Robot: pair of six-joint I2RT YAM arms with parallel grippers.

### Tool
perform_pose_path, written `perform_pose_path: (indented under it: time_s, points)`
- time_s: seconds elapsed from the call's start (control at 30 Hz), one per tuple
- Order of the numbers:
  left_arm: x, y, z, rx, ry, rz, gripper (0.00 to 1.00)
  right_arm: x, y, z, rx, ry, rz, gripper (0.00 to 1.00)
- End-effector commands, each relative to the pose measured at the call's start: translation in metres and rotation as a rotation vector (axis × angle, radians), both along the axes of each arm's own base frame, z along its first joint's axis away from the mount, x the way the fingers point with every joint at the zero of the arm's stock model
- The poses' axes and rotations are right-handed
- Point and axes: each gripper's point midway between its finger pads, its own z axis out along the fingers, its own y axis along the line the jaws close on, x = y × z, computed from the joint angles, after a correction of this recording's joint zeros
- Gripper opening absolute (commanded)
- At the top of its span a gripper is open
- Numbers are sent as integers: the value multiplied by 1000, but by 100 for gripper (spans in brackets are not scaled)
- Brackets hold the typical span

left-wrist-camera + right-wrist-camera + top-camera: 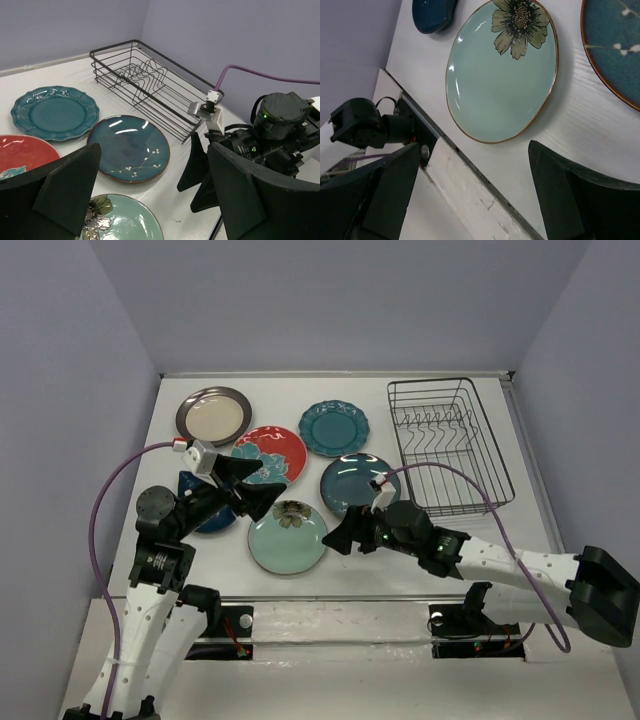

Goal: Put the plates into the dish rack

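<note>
Dark blue plate [432, 12] is mostly hidden under the left arm [190, 515] from above. Left gripper [265, 480] and right gripper [340, 532] both gape wide, holding nothing. The plates [272, 452] lie flat on the table [340, 577], left of the dish rack [448, 440].

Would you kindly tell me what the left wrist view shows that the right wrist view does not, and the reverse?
Only the left wrist view shows the dish rack, holding no plates, the scalloped teal plate, part of the red floral plate and the right gripper, open. Only the right wrist view shows the dark blue plate and the near edge of the table. Both show the pale mint flower plate and the glossy dark teal plate, lying flat.
</note>
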Motion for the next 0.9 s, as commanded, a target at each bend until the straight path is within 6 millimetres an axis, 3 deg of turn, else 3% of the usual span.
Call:
perform_pose_path:
  time_s: [0.0,0.23,0.5,0.77,0.87]
  points:
    - [0,2,12,-3,-44,15,99,11,17,-6,94,13,-60,93]
    - [0,3,12,-4,-48,23,99,22,23,-40,110,111,-152,88]
    - [0,4,12,-4,-45,29,99,16,33,-79,90,193,-146,86]
    - [2,5,11,-3,-41,40,99,16,47,-91,146,233,-129,79]
    - [2,6,13,-5,-47,43,99,17,49,-98,153,245,-135,69]
